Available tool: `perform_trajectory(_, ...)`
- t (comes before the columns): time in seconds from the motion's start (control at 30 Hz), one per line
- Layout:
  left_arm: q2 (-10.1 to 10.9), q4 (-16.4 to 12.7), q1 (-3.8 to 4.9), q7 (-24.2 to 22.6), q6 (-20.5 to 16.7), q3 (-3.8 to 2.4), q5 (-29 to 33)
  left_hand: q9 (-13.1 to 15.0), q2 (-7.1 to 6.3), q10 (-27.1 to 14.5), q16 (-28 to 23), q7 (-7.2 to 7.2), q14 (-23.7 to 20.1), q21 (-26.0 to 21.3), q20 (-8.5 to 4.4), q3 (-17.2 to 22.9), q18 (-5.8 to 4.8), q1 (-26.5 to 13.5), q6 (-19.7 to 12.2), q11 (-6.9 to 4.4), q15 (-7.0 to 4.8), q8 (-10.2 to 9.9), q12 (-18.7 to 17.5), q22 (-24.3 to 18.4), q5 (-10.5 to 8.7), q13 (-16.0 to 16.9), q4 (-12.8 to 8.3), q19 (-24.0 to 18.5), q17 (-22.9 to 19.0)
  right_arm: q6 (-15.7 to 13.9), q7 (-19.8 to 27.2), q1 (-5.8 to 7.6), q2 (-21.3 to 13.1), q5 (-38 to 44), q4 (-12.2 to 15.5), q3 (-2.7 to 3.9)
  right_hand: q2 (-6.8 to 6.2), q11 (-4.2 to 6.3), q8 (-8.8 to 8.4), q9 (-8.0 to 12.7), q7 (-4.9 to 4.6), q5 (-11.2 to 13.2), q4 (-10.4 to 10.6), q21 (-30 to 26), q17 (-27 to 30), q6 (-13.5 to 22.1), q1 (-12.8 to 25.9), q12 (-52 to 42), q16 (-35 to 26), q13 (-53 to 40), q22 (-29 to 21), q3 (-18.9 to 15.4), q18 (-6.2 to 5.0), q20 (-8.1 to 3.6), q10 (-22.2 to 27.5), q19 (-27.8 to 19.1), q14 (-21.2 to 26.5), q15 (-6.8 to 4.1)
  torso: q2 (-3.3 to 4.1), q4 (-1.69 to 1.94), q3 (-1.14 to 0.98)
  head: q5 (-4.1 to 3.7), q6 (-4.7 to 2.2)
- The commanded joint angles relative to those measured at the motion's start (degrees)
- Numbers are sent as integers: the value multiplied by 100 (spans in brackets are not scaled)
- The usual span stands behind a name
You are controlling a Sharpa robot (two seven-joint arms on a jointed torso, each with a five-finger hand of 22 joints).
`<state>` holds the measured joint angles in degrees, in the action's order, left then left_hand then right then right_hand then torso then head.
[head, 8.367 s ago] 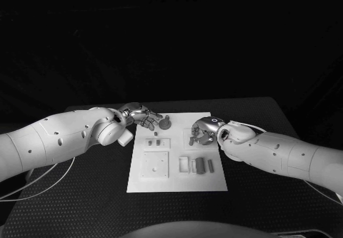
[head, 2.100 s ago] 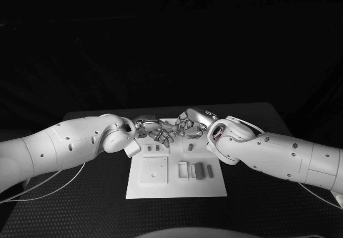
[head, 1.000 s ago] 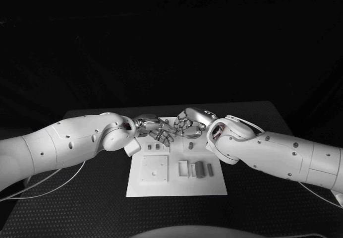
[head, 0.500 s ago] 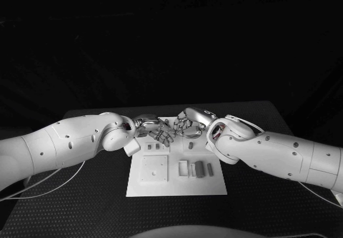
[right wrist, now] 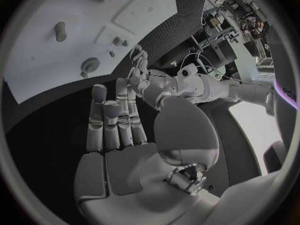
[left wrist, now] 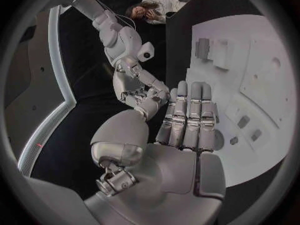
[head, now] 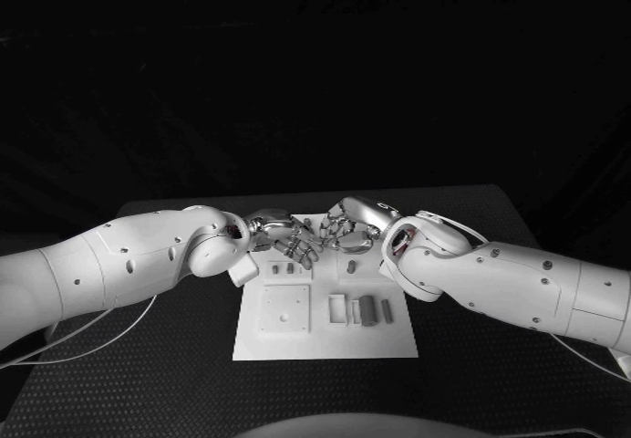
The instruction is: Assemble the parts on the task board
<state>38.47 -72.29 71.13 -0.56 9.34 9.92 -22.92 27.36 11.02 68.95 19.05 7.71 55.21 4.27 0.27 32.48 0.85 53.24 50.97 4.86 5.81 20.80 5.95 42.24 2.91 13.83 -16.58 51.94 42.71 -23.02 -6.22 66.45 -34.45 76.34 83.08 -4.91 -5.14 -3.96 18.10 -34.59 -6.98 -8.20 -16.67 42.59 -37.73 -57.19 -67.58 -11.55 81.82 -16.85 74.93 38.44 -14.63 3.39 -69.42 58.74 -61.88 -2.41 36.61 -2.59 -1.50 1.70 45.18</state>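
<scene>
The white task board [head: 329, 342] lies in the middle of the table. My left hand [head: 279, 235] and right hand [head: 353, 226] meet fingertip to fingertip just above its far end, hiding that end. In the left wrist view my left hand [left wrist: 181, 130] has straight fingers and a bare palm, with the right hand [left wrist: 137, 85] just beyond its fingertips. In the right wrist view my right hand [right wrist: 119, 120] also has straight fingers and holds nothing. A round part [right wrist: 91, 64] and a short peg [right wrist: 60, 31] sit on the board [right wrist: 37, 60].
Nearer me on the board are two small upright pieces [head: 280, 269], a single piece [head: 353, 266], a square plate [head: 283, 308] and a row of bars [head: 369, 310]. Black table surface [head: 158, 365] surrounds the board, and both forearms flank it.
Since the earliest frame both hands have lifted and come together over the board's far end. Over the last second they have barely moved.
</scene>
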Motion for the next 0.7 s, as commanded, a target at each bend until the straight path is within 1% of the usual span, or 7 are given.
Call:
perform_trajectory(0.03, 1, -33, 4, -42, -135, -4, -175, 51, 54, 90, 2, -2, 88, 40, -20, 61, -78, 39, 73, -12, -18, 50, 55, 16, -9, 35, -3, 50, 37, -92, 310, -1, -6, -349, -32, 0, -56, -126, -202, 112, -139, -28, 8, -17, -42, 328, 6, 149, 13, 63, 108, 25, -37, 15, 239, -21, 33, 130, -1, -1, 0, 0, 3)
perform_trajectory(0.2, 16, -40, 4, -62, -193, -4, -203, 109, -10, 136, 32, -11, 137, 50, -33, 206, -85, 93, 109, -24, -35, 89, 81, 34, -10, 92, 31, 72, 113, -125, 388, 0, -22, -518, -48, 0, -190, -260, -331, 199, -244, -27, 9, -49, -64, 536, -21, 332, 10, 150, 115, 9, -37, 59, 513, -120, 145, 262, 0, 1, -1, 2, 7)
perform_trajectory(0.33, 24, -32, 4, -80, -225, -4, -204, 131, -13, 146, 35, -17, 145, 54, -37, 241, -85, 90, 117, -27, -39, 101, 87, 41, -10, 111, 36, 79, 136, -56, 499, 1, -61, -669, -53, 0, -305, -407, -495, 312, -392, -28, 19, -138, -47, 830, 15, 533, -64, 270, 103, -24, -20, 135, 835, -299, 334, 405, -2, 1, 0, 2, 5)
perform_trajectory(0.37, 28, -32, 4, -84, -230, -4, -204, 136, -14, 147, 36, -19, 147, 54, -37, 248, -85, 90, 119, -28, -40, 104, 88, 42, -10, 115, 35, 80, 141, -56, 537, 1, -78, -735, -51, 0, -336, -461, -509, 334, -411, -27, 22, -189, -28, 863, 28, 602, -114, 320, 96, -31, -5, 166, 949, -388, 426, 460, -1, 4, 1, 0, 7)
perform_trajectory(0.5, 39, -36, 3, -90, -258, -4, -204, 147, -15, 150, 37, -21, 149, 55, -39, 264, -85, 88, 122, -30, -42, 110, 90, 46, -10, 125, 35, 83, 152, -18, 764, 1, -151, -1101, -61, -1, -390, -526, -544, 392, -454, -19, 34, -244, -10, 965, 99, 668, -147, 410, 104, -117, 1, 226, 1062, -507, 552, 525, -1, 2, 1, 7, 12)
perform_trajectory(0.63, 53, -47, 3, -123, -305, -4, -207, 157, -16, 153, 37, -22, 152, 57, -40, 277, -85, 86, 122, -31, -43, 114, 92, 49, -10, 133, 35, 85, 163, 63, 1211, -1, -255, -2247, -139, -3, -355, -528, -534, 421, -465, -17, 46, -259, 2, 992, 195, 653, -147, 452, 111, -246, -11, 260, 1040, -555, 606, 528, -1, 0, 2, 8, 9)
perform_trajectory(0.7, 65, -57, 2, -161, -329, -4, -225, 161, -15, 154, 38, -21, 154, 57, -41, 283, -85, 86, 122, -31, -44, 115, 93, 51, -10, 138, 34, 86, 167, 369, 1446, -1, -301, -3145, -230, -3, -317, -516, -534, 435, -477, -18, 56, -257, 7, 1013, 227, 628, -141, 460, 112, -288, -24, 271, 1003, -552, 609, 517, -1, -2, 2, 10, -1)
